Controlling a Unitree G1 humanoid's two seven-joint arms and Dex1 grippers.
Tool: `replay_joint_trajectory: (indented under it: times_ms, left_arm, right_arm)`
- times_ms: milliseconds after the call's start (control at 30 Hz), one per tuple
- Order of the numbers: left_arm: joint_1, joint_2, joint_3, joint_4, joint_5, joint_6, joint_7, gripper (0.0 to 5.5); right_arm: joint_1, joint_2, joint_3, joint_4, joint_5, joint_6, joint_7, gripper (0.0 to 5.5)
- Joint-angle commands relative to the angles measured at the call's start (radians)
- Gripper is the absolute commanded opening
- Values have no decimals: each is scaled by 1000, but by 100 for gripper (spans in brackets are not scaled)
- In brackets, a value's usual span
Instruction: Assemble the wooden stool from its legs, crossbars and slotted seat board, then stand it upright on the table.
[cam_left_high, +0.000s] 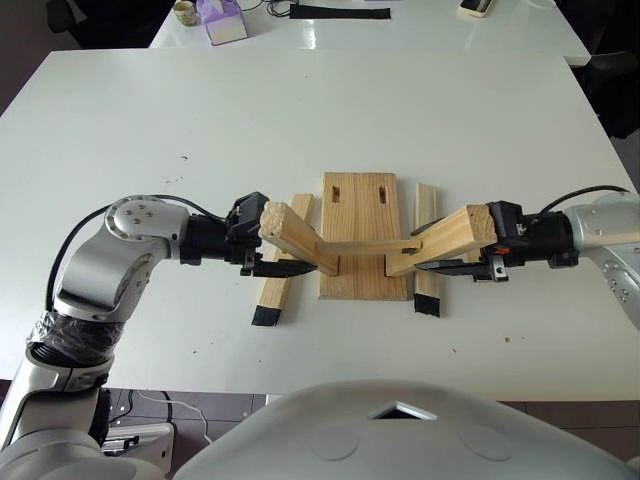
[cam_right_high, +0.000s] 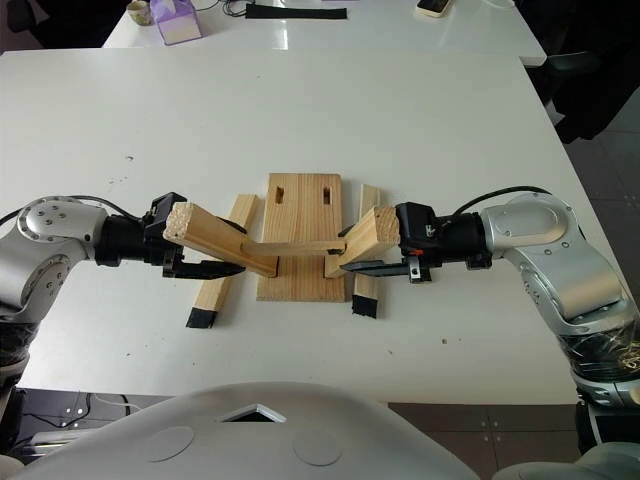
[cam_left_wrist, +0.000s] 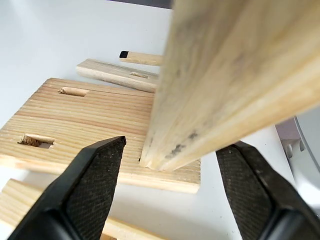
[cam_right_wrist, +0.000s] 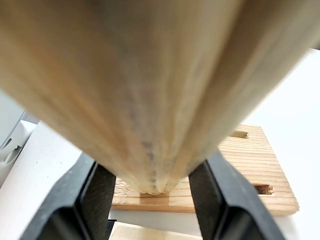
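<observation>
Where the white bench (cam_left_high: 300, 120) carries the flat seat board (cam_left_high: 358, 200), flanked by black-tipped sticks (cam_left_high: 280, 290), a left leg (cam_left_high: 298, 237) is between the left claw's open fingers and a right leg (cam_left_high: 448, 238) clenched in the right claw (cam_right_wrist: 150, 175), tilted over the board, with a crossbar (cam_left_high: 365, 244) between.

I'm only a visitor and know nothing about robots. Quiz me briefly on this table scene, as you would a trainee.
1. True or false: the flat, slotted pale wooden seat board stands upright.
2. How many black-tipped wooden sticks lie beside that board?
3. The left pincer grips: A) a thick wooden leg, B) a cup, C) nothing.
Key: 1 false, it lies flat; 2 two, one each side; 3 C.
</observation>
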Motion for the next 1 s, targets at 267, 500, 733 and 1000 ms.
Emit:
replay_joint_trajectory:
  times_ms: [267, 500, 733, 1000]
  left_arm:
    - [-168, -17, 13, 397, 95, -79, -23, 324]
    - [-521, -187, -27, 354, -94, 173, -95, 207]
    - [-652, -238, -127, 210, -220, 323, -231, 192]
    - [-628, -276, -214, 148, -225, 366, -250, 192]
  right_arm:
    - [39, -35, 118, 46, -113, 18, 41, 201]
    - [15, -24, 149, 95, -142, -23, 37, 201]
    - [-13, -17, 175, 133, -155, -52, 40, 201]
    - [-64, -3, 214, 163, -164, -64, 56, 201]
